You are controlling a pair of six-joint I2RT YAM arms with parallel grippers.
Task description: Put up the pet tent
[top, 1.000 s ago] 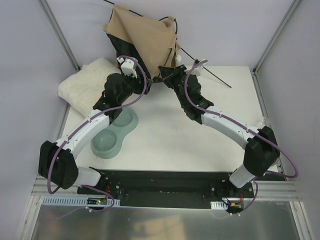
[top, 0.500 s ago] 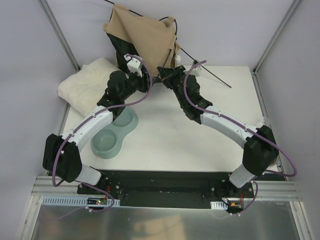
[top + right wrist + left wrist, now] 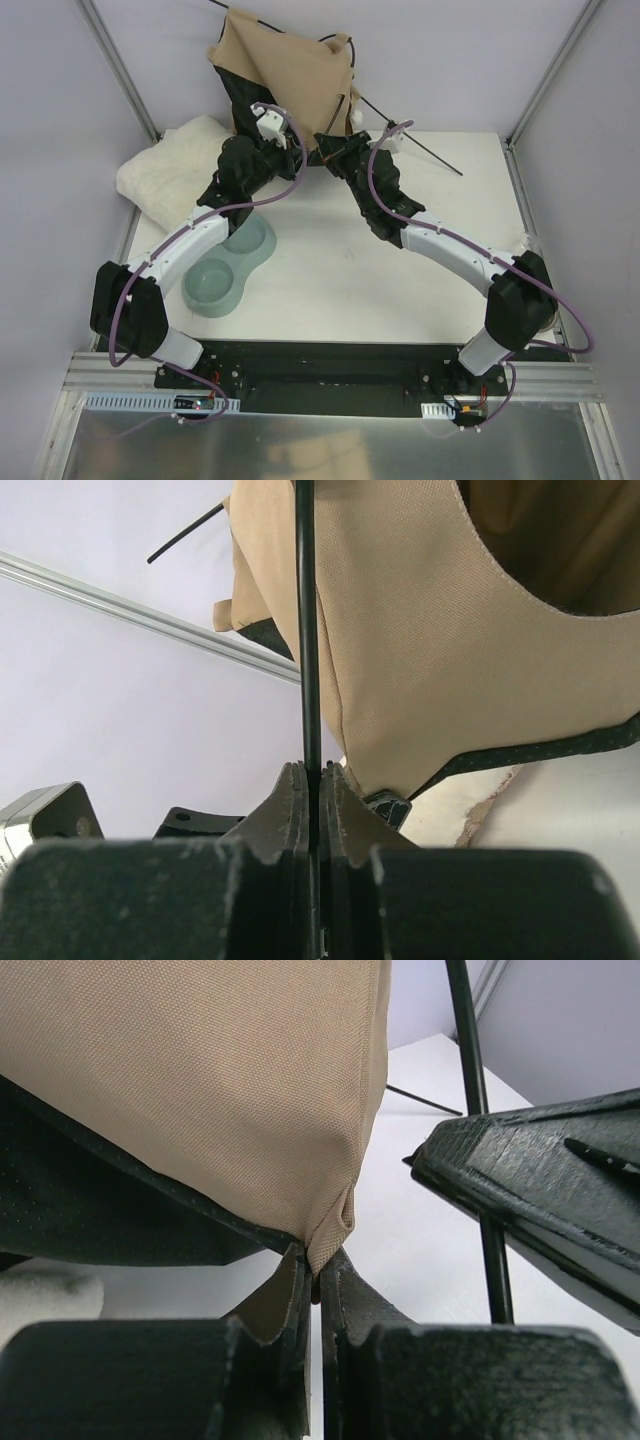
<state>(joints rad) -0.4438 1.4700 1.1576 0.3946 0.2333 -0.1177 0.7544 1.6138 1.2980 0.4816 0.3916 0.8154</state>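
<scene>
The pet tent (image 3: 285, 70) is tan fabric stretched upright on black poles, with a black inner panel at the table's far edge. Both arms reach it side by side. My left gripper (image 3: 299, 160) is shut on a bottom corner of the tan fabric (image 3: 335, 1222), which bunches between the jaws (image 3: 318, 1262). My right gripper (image 3: 326, 146) is shut on a thin black pole (image 3: 306, 620) that rises straight out of its jaws (image 3: 314, 772) beside the tan cloth (image 3: 450, 650). Another black pole (image 3: 420, 145) lies slanted across the table to the right.
A white fluffy cushion (image 3: 168, 172) lies at the back left, beside the left arm. A pale green double pet bowl (image 3: 230, 265) sits under the left forearm. The enclosure's walls and metal frame posts (image 3: 118, 65) stand close behind the tent.
My left arm has pushed forward and to the right toward the tent, and its jaws have closed on the fabric corner. The right arm has held still with the pole.
</scene>
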